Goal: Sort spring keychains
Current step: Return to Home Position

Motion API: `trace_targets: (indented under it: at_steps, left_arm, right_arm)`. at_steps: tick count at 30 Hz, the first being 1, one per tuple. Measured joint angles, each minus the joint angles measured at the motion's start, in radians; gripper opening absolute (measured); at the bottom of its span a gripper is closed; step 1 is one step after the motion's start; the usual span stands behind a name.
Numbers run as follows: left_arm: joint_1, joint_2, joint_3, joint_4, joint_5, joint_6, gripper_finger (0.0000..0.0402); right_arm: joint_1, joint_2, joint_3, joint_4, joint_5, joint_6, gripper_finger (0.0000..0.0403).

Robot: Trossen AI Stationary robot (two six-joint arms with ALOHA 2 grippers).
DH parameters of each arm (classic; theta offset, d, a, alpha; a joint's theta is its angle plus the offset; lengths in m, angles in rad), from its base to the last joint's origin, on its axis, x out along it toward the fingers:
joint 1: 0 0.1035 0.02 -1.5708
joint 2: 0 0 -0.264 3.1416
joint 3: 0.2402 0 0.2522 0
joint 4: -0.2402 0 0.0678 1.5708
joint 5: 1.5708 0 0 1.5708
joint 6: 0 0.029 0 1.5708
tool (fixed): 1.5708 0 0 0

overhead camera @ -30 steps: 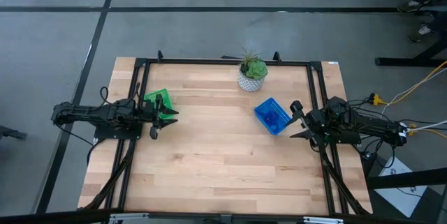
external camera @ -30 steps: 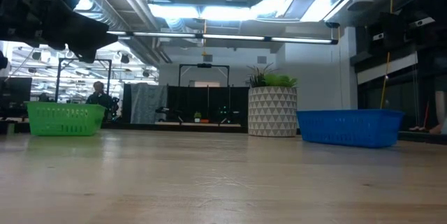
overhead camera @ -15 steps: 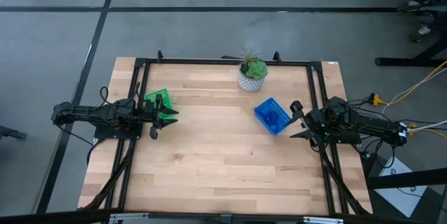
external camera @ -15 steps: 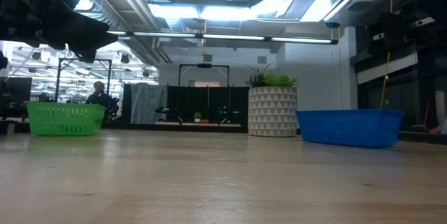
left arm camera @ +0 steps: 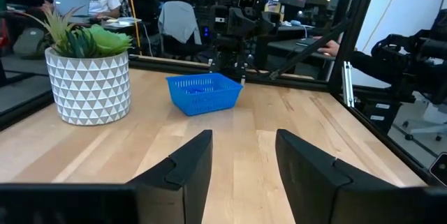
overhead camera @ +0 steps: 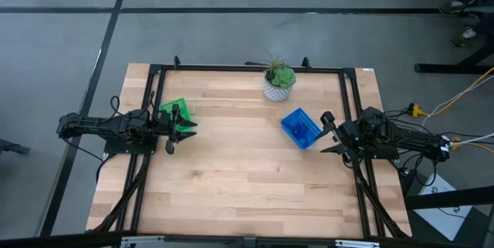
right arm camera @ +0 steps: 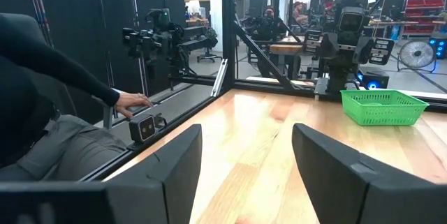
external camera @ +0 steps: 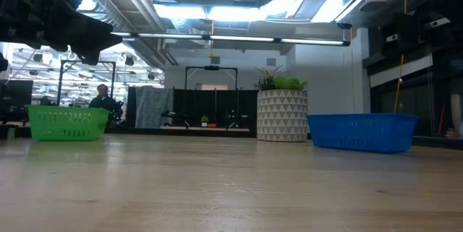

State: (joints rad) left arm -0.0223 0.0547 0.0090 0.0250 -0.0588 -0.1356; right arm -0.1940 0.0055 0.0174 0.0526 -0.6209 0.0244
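The green tray (overhead camera: 171, 110) sits on the table's left side and the blue tray (overhead camera: 301, 128) right of centre; both show in the low view, green tray (external camera: 66, 123) and blue tray (external camera: 362, 131). The blue tray (left arm camera: 204, 93) holds some darker blue shapes that I cannot make out. No spring keychain shows plainly in any view. My left gripper (overhead camera: 187, 125) hovers open just beside the green tray; its fingers stand apart in the left wrist view (left arm camera: 244, 175). My right gripper (overhead camera: 328, 133) hovers open at the blue tray's right side, and it also shows in its own wrist view (right arm camera: 248, 175).
A potted plant in a white patterned pot (overhead camera: 278, 84) stands near the far edge, between the trays. A black frame (overhead camera: 247, 68) runs round the table. A person's hand (right arm camera: 133, 100) rests on the frame rail beside the table. Bare wood (overhead camera: 247, 178) spreads across the near half.
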Motion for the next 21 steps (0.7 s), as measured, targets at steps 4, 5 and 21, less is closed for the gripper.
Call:
trace_targets:
  at_steps: [4, 5, 21]
  left_arm:
    - [0.000, 0.000, 0.000, 0.000, 0.000, 0.000, 0.0153]
    - [0.000, 0.000, 0.000, 0.000, 0.000, 0.000, 0.0152]
    - [0.000, 0.000, 0.000, 0.000, 0.000, 0.000, 0.0151]
  right_arm:
    - [0.000, 0.000, 0.000, 0.000, 0.000, 0.000, 0.0220]
    - [0.000, 0.000, 0.000, 0.000, 0.000, 0.000, 0.0220]
    - [0.000, 0.000, 0.000, 0.000, 0.000, 0.000, 0.0220]
